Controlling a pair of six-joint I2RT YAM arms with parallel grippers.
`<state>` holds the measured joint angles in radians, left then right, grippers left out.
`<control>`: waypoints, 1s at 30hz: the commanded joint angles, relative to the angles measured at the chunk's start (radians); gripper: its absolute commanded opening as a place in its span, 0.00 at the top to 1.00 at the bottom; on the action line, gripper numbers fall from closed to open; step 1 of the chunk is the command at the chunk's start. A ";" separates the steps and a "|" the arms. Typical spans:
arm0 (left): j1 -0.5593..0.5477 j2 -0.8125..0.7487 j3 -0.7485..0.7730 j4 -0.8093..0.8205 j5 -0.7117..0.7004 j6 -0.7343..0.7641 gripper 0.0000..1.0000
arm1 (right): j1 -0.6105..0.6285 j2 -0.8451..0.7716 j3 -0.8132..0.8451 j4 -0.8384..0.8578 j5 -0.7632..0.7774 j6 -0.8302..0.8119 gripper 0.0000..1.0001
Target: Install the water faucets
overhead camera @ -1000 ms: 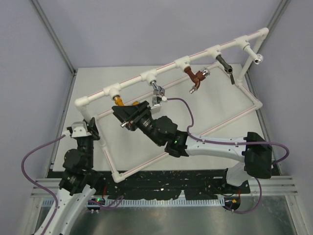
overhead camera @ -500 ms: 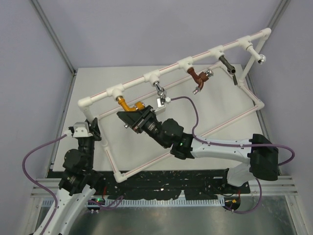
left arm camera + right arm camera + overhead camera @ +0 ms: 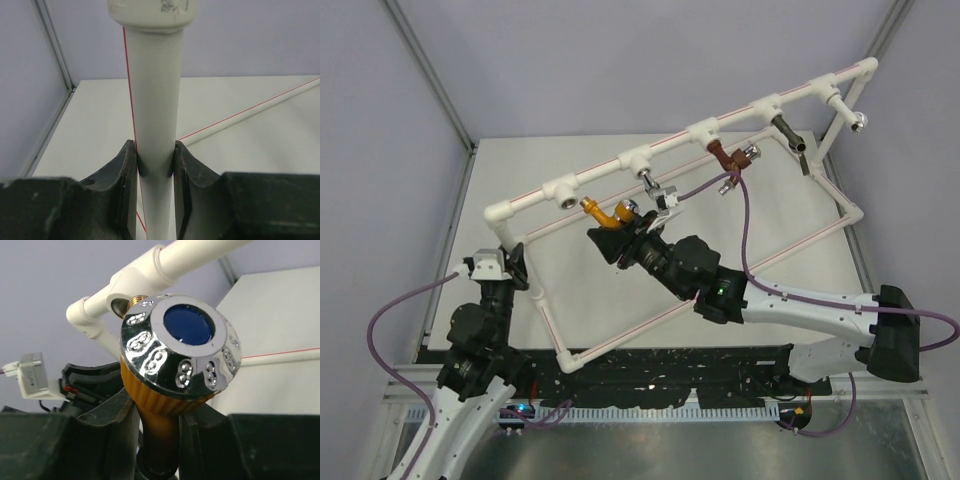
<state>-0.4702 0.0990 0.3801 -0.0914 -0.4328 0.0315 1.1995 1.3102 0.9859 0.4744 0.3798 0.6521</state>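
Right gripper (image 3: 157,417) clamping orange-yellow metal tap (image 3: 603,213), now drifting off white tee socket (image 3: 563,190): unseated. Left gripper (image 3: 155,165) clamping white upright pipe (image 3: 152,100).

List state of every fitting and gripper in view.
Orange-yellow metal tap with silver blue-centred knob: gripped, out of its socket.
Leftmost white tee socket: empty.
Silver lever tap: mounted on rail.
Reddish-brown tap: mounted.
Dark grey tap: mounted.
Far-end silver tap: mounted.
White plastic pipe frame: post clamped.
Left gripper: shut on frame post.
Right gripper: shut on orange tap.
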 commanded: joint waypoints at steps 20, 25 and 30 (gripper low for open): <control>0.008 -0.087 0.244 -0.226 0.264 0.099 0.07 | 0.051 -0.115 0.134 -0.280 -0.112 -0.844 0.95; 0.008 -0.085 0.235 -0.245 0.091 0.015 0.07 | 0.132 -0.077 0.171 -0.264 0.094 -1.191 0.95; 0.008 -0.039 0.169 -0.151 -0.036 -0.025 0.06 | 0.178 -0.051 0.183 -0.183 0.205 -1.431 0.95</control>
<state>-0.4587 0.0154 0.5926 -0.3088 -0.3462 0.0483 1.3499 1.2503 1.1152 0.1589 0.4381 -0.4889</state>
